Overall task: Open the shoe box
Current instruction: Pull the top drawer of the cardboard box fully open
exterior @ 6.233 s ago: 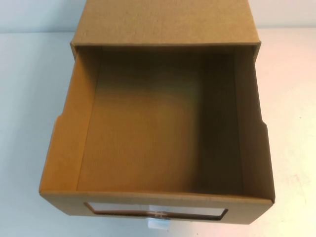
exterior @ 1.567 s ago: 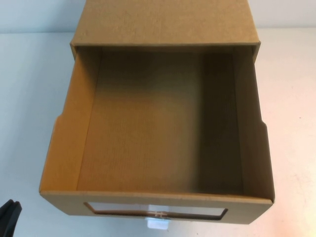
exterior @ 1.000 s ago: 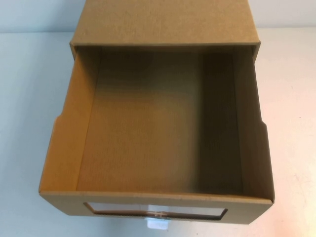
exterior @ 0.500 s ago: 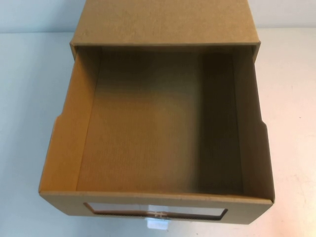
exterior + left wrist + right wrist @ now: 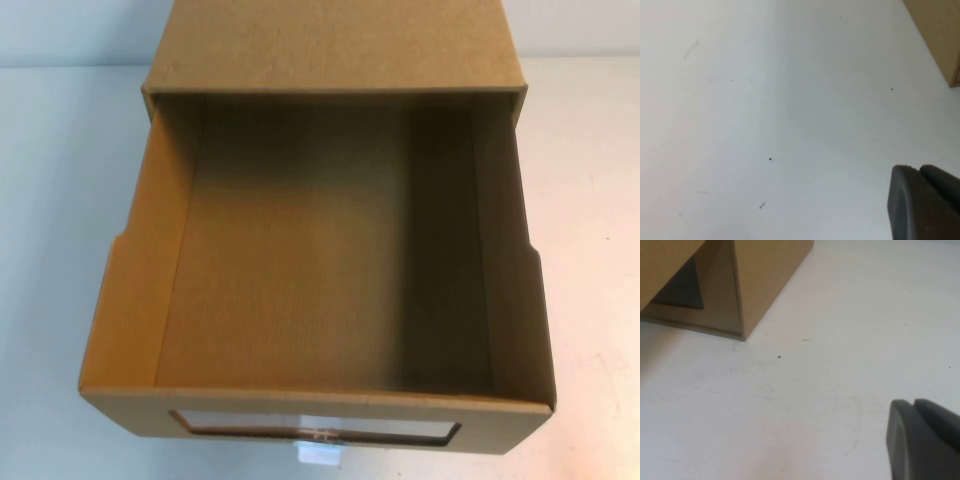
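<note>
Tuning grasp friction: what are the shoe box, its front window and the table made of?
Shoe box: matte brown corrugated cardboard, with fine ribbing visible on its floor. Window: probably clear plastic film, going by its pale sheen. Table: smooth white, likely laminate, with faint scuffs. Left gripper and right gripper sit shut above the table, off the box.
</note>
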